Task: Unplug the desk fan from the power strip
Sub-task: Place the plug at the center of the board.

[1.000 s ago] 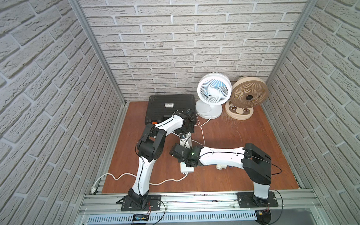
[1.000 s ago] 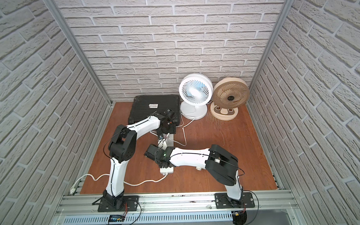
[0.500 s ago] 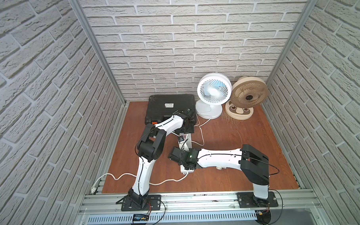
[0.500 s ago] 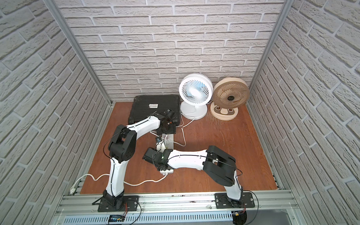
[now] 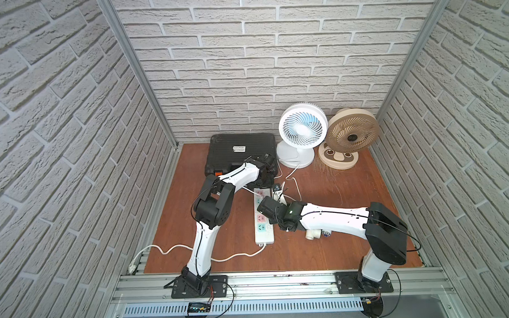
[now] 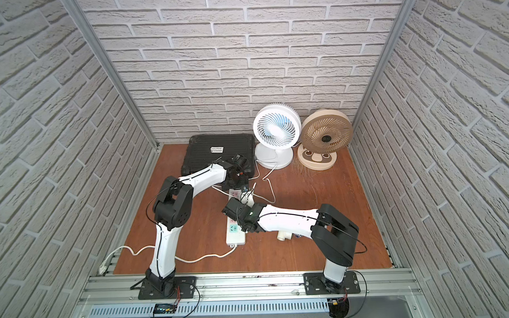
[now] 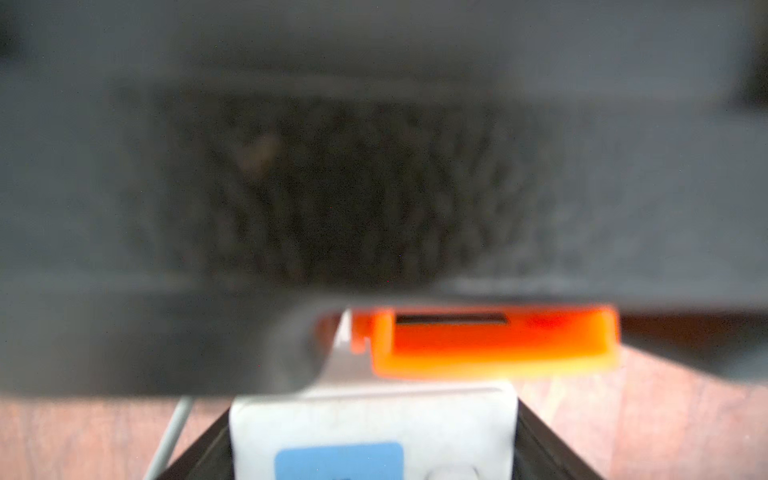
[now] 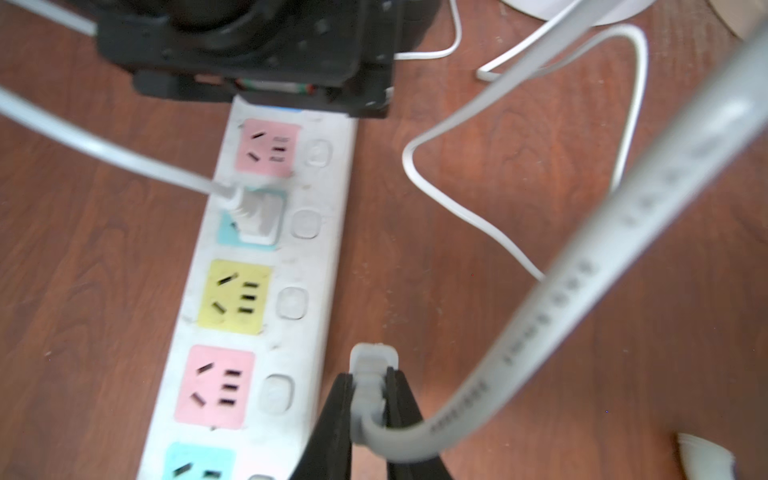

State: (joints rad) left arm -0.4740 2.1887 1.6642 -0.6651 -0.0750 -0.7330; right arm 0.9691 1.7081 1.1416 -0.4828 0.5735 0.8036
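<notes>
Here, nearest the lower edge of a top view, the power strip (image 5: 264,236) lies lengthwise on the brown tabletop (image 5: 323,250), just left of the frame's centre. Partway along it the right claw (image 8: 370,374) is clamped on a white plug (image 8: 374,356), which is out of any socket and just beside the strip's long edge; whether the plug touches the tabletop I cannot tell. A flat white cord (image 8: 557,307) curves away from that plug. Farther along the strip, a second plug (image 8: 257,216) sits in a teal socket, between a yellow panel and a pink one. At the strip's far end the left claw (image 7: 372,451) is closed on the strip, one dark finger against each side and a blue panel showing between them. Just beyond lies a black case (image 5: 238,154) with an orange latch (image 7: 490,345). Farthest, right of centre in the upper half of both top views, the desk fan (image 5: 301,129) (image 6: 276,127) stands upright on its round base before the brick back wall (image 5: 273,63), and a tan fan (image 5: 353,134) stands just beside it, on its right in the frame.
</notes>
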